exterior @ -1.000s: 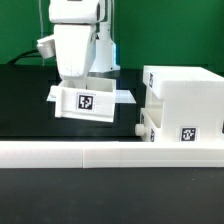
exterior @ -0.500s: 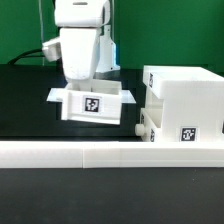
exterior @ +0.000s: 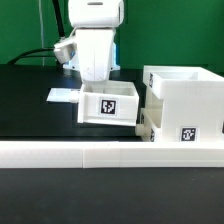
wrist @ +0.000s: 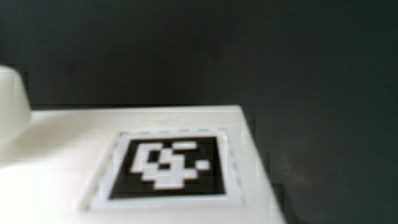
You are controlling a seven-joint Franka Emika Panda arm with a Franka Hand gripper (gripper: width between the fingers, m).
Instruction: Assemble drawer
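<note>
My gripper (exterior: 98, 86) reaches down from the white wrist into a small white drawer tray (exterior: 108, 106) with a marker tag on its front. Its fingertips are hidden behind the tray wall, and the tray hangs tilted just above the black table. The big white casing (exterior: 188, 98) stands at the exterior view's right, a small gap from the tray. A knobbed white part (exterior: 143, 128) sticks out at the casing's lower left. The wrist view shows a white surface with a marker tag (wrist: 171, 163) close up, and no fingers.
The marker board (exterior: 63, 95) lies flat on the table behind the tray, at the exterior view's left. The long low white wall (exterior: 100, 153) runs across the front. A green backdrop and cables stand at the back.
The gripper and the tray it carries have moved toward the exterior view's right, in front of the marker board's right part and close to the casing.
</note>
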